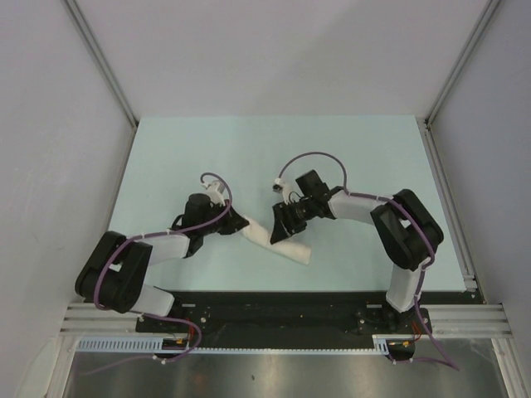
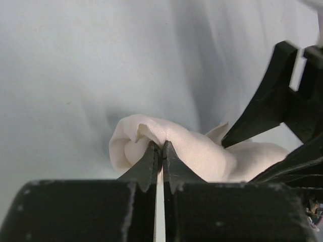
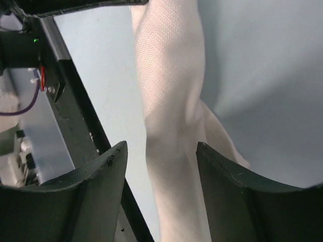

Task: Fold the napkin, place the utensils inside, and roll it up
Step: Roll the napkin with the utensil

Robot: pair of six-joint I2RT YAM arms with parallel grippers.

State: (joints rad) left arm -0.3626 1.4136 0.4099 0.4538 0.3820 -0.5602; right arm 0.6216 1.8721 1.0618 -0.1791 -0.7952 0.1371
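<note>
The napkin [image 1: 282, 243] lies as a cream-white roll on the pale green table, slanting from the left gripper down to the right. My left gripper [image 1: 241, 222] is shut on the roll's left end; in the left wrist view its tips [image 2: 161, 148] pinch a fold of the napkin [image 2: 202, 156]. My right gripper [image 1: 280, 225] is open over the middle of the roll; in the right wrist view the napkin [image 3: 169, 101] runs between its spread fingers [image 3: 113, 161] without touching them. The spoon is hidden.
The table [image 1: 249, 149] is bounded by grey walls at left, right and back. A black and metal rail [image 1: 282, 311] with both arm bases runs along the near edge; it also shows in the right wrist view [image 3: 65, 91].
</note>
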